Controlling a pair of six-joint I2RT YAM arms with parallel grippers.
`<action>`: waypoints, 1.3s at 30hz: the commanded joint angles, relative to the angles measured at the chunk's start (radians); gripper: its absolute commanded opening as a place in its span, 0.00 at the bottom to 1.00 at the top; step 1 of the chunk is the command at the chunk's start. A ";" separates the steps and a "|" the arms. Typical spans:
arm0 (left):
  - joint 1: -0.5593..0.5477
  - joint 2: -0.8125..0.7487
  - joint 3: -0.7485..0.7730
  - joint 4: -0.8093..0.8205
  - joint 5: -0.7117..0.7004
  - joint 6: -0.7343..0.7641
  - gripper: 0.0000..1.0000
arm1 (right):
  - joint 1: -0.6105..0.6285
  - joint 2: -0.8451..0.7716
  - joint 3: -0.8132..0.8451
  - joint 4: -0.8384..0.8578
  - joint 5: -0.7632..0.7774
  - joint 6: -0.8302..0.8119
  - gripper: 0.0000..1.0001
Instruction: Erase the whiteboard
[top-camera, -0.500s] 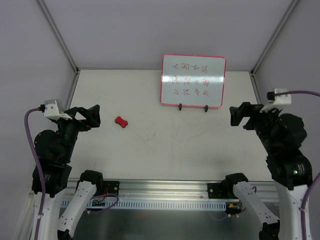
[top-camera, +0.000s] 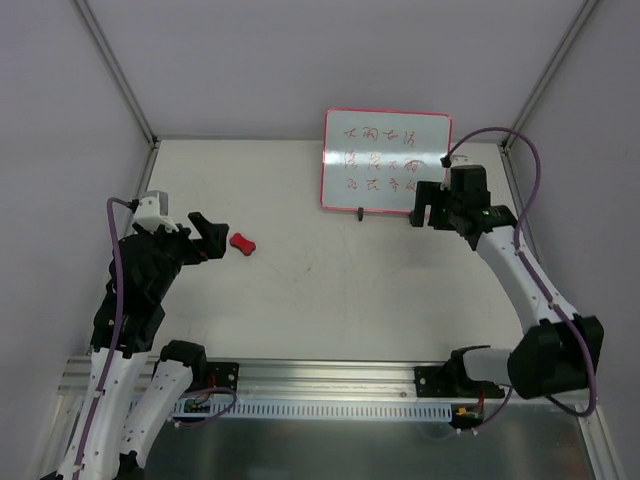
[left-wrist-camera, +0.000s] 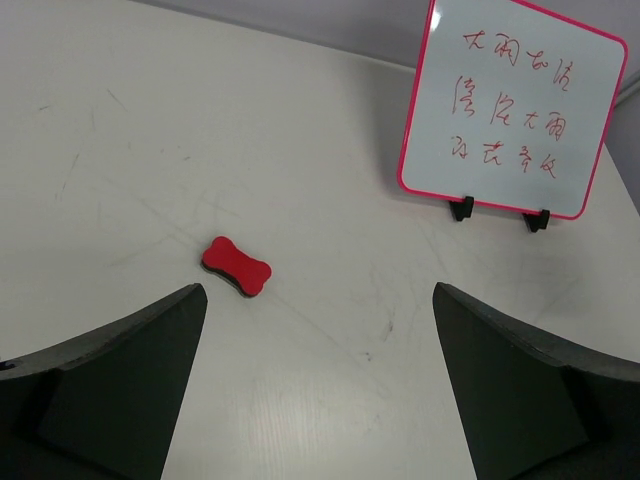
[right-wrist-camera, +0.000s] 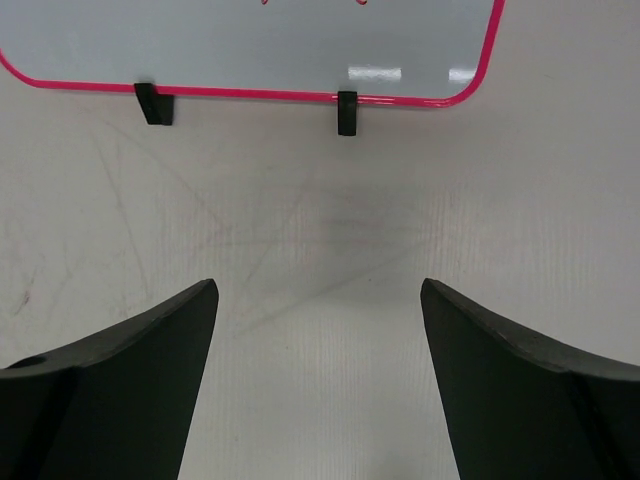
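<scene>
Near edge: both my arm bases, nothing held. My left gripper (top-camera: 212, 238) has its jaws spread wide and empty, well above the table (top-camera: 330, 290). The red bone-shaped eraser (left-wrist-camera: 237, 267) lies flat just ahead of it. In the left wrist view it sits left of the midline between my fingers, closer to the left finger. Its long axis runs diagonal, upper left to lower right in that view, so it is not square to my closing line. I'd guess a small shift left and a wrist turn are needed before I close across its narrow waist. My left arm is clearly the nearer one to the eraser; my right is well apart from it.

Farther out: my right gripper (top-camera: 424, 208), jaws also spread and empty, points at the lower edge of the whiteboard (top-camera: 385, 160). From above it covers the board's lower right corner. In the right wrist view the pink frame and two black feet (right-wrist-camera: 153, 103) lie ahead, the board reaching further left than right.

Far side: the whiteboard stands propped right of the table's centre, three rows of red writing still on it. No erasing done; reaching for the whiteboard with my right gripper looks like the step in hand.
</scene>
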 joint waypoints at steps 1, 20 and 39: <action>-0.011 0.000 -0.010 0.006 0.031 -0.012 0.99 | -0.010 0.167 0.045 0.140 0.006 0.001 0.84; -0.011 0.021 -0.044 0.003 0.000 -0.025 0.99 | -0.045 0.627 0.274 0.195 -0.007 0.058 0.56; -0.009 0.103 -0.047 0.003 0.048 -0.048 0.99 | -0.034 0.664 0.222 0.227 -0.009 0.132 0.15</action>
